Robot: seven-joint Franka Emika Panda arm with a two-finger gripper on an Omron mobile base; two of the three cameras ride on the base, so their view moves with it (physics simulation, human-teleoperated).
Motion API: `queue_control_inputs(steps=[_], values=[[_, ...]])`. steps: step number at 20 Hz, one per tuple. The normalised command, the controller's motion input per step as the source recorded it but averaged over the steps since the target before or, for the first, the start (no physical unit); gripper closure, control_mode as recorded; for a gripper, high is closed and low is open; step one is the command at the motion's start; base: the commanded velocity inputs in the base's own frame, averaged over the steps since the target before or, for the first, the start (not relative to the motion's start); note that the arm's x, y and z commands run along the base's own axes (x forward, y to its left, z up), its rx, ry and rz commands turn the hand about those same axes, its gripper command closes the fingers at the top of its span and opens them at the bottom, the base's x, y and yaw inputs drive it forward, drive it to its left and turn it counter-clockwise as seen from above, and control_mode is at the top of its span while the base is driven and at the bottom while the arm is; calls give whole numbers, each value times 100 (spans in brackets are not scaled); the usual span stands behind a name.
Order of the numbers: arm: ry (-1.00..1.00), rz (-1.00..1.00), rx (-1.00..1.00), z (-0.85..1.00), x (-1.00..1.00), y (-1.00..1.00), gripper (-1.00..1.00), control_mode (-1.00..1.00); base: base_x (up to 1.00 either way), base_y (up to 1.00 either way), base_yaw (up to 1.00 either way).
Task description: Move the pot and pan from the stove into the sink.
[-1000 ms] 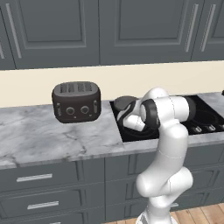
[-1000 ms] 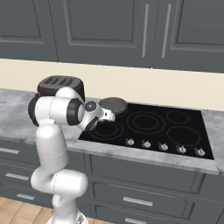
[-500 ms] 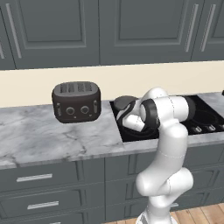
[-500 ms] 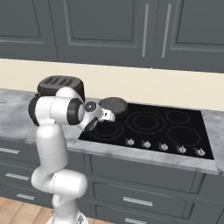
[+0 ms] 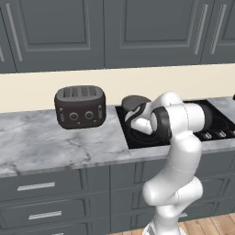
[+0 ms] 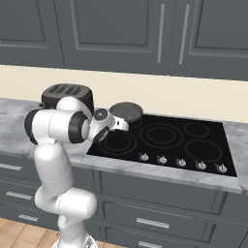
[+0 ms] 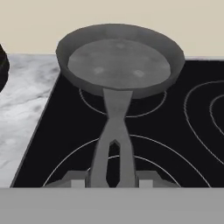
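Gripping the handle of the shallow dark grey round pan point(image 7: 118, 65), the two-finger gripper point(image 7: 111, 180) hovers over the black glass stove's point(image 6: 169, 140) back left corner, no lettering readable.

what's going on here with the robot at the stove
The white arm's end effector is closed on the handle of the pan, a small dark skillet at the back left corner of the black stove. In the right base view the pan looks slightly raised off the glass, though that is hard to confirm. A dark toaster sits on the marble counter beside the stove.
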Motion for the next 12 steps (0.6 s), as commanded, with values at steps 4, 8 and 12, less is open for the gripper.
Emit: queue_control_inputs(steps=[4, 8, 12], values=[[7, -1, 4, 72, -7, -5, 100, -100, 0, 0, 0], [9, 0, 3, 71, -16, -9, 100, -100, 0, 0, 0], [13, 0, 1, 77, -23, -7, 100, -100, 0, 0, 0]])
